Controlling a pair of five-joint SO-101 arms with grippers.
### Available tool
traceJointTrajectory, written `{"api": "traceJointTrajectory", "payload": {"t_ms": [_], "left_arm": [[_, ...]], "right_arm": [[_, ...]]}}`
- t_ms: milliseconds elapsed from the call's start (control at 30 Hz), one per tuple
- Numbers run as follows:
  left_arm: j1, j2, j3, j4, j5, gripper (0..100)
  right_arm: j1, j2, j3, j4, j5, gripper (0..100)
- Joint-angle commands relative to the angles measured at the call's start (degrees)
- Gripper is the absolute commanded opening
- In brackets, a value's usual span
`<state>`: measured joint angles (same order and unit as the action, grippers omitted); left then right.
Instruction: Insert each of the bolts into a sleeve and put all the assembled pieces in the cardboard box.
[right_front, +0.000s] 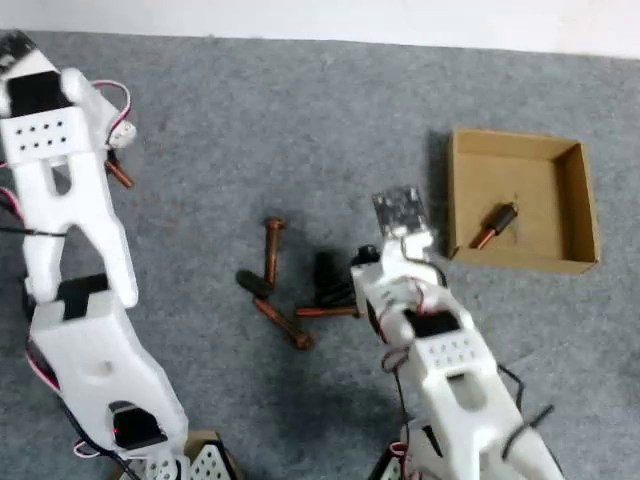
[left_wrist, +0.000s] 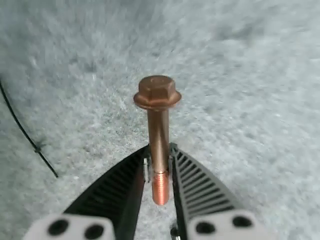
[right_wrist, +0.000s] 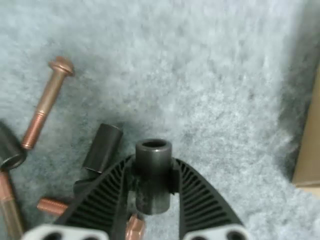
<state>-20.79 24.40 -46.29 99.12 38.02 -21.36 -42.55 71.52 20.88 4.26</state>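
My left gripper is shut on the shank of a copper bolt, whose hex head points away from me; in the high view this bolt hangs at the far left above the grey carpet. My right gripper is shut on a black sleeve, with its open bore facing outward. It sits mid-table beside the loose parts. Around it lie a second sleeve, a long bolt and another bolt. The cardboard box at the right holds one assembled piece.
A further black sleeve and a short bolt lie in the cluster between the arms. Open carpet stretches between the cluster and the box, and along the far side. The box wall stands near my right gripper.
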Motion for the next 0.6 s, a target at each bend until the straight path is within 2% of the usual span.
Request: {"api": "traceJointTrajectory", "payload": {"t_ms": [0,200,367,467,567], "left_arm": [[0.4,-12.26,3.12,0.79,-3.16,0],[0.57,-28.97,18.15,0.62,-4.04,0],[0.57,-44.7,36.09,-0.09,-3.96,0],[0.57,-54.29,48.04,-5.45,-3.96,0],[0.57,-64.31,61.49,-14.95,-3.69,0]], "right_arm": [[-1.89,-15.96,8.31,-4.26,3.78,0.5],[-5.14,-30.9,16.22,-4.0,3.78,0.5],[-5.23,-39.6,18.95,-4.0,3.69,0.5],[-6.11,-44.0,21.76,-4.0,3.6,0.5],[-9.01,-48.31,24.04,-4.0,3.78,0.5]]}}
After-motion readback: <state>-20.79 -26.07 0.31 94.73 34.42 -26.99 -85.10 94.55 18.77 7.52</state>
